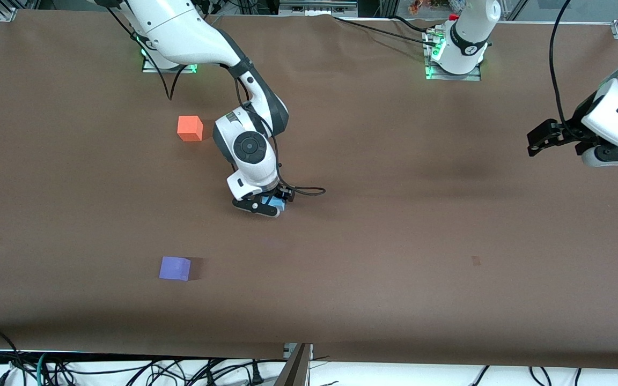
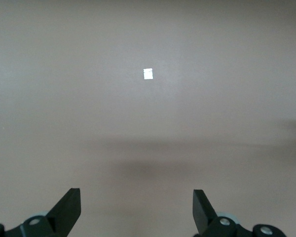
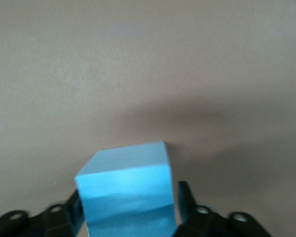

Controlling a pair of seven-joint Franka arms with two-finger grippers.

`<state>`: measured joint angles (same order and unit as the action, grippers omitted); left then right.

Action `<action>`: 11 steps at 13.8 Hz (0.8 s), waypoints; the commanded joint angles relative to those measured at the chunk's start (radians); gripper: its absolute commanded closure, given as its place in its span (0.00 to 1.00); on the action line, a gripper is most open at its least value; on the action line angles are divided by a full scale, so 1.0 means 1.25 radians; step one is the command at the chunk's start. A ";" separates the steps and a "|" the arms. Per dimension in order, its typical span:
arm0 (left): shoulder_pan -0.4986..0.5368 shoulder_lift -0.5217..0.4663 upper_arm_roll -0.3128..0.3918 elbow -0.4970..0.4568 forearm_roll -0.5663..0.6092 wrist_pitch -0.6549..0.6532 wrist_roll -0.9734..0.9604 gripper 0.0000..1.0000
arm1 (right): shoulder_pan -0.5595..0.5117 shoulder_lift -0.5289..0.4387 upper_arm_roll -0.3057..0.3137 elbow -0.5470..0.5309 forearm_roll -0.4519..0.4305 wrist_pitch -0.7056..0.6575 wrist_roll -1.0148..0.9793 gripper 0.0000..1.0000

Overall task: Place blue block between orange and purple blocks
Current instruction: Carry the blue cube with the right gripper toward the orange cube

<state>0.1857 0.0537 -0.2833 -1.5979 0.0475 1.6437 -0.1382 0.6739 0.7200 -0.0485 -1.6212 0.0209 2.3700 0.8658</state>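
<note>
- Here the table [image 1: 395, 241] is covered end to end in a matte brown sheet, with soft shadows and one small darker mark [image 1: 476, 261] toward the left arm's end.
- Along the edge nearest the front camera, black cables [image 1: 126, 370] lie in a tangle on a white strip; along the robots' edge there are metal frames and green lights at the arm bases.
- The right gripper [image 1: 272, 205] is low over the middle of the table, its fingers closing around the blue block [image 1: 278, 204] (the right wrist view shows the block [image 3: 128, 195] filling the space between the two black fingers, over bare brown sheet).
- The orange block [image 1: 190, 128] sits on the table farther from the front camera than the gripper, beside the right arm's wrist.
- The purple block [image 1: 175, 268] lies nearer the front camera, well apart from the orange one.
- The left gripper [image 1: 542, 140] waits in the air over its own end of the table, fingers [image 2: 69, 207] spread wide with nothing between them.
</note>
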 commanded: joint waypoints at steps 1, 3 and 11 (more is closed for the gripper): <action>-0.049 0.014 0.006 0.018 -0.006 -0.018 0.011 0.00 | -0.004 -0.011 -0.010 0.006 -0.025 0.011 -0.015 0.85; -0.116 0.012 0.065 0.019 -0.004 -0.018 0.007 0.00 | -0.033 -0.055 -0.035 0.008 -0.025 -0.046 -0.123 0.86; -0.257 0.018 0.228 0.047 -0.034 -0.066 0.006 0.00 | -0.235 -0.181 -0.041 -0.129 -0.017 -0.162 -0.469 0.85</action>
<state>-0.1126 0.0627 -0.0136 -1.5824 0.0184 1.5909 -0.1395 0.4084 0.5564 -0.1145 -1.6694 -0.0014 2.1569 0.3409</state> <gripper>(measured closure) 0.000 0.405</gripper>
